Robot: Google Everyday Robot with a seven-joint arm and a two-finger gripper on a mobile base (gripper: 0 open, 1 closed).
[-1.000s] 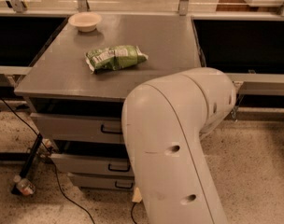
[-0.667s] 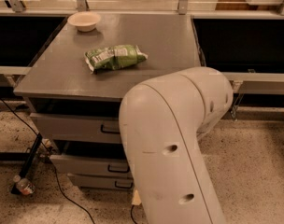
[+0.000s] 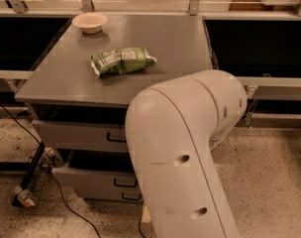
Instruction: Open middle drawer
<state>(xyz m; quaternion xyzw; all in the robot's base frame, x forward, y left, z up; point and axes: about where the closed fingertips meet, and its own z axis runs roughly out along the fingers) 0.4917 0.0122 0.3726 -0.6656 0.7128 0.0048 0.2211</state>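
Blocking view: arm (image 3: 180, 157) | hand hidden behind it | middle drawer (image 3: 91, 181) ajar

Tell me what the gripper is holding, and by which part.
Cannot be told: the gripper is out of sight behind the white arm.

My own white arm link (image 3: 180, 157) fills the view from centre down to 6 o'clock and covers the right half of the drawer fronts. The gripper is out of sight behind it. Toward 8 o'clock, the left part of the middle drawer (image 3: 86, 181) front is open to approach. Further out at 8 o'clock, a black stand leg (image 3: 31, 170) and a bottle (image 3: 25, 198) crowd the floor.
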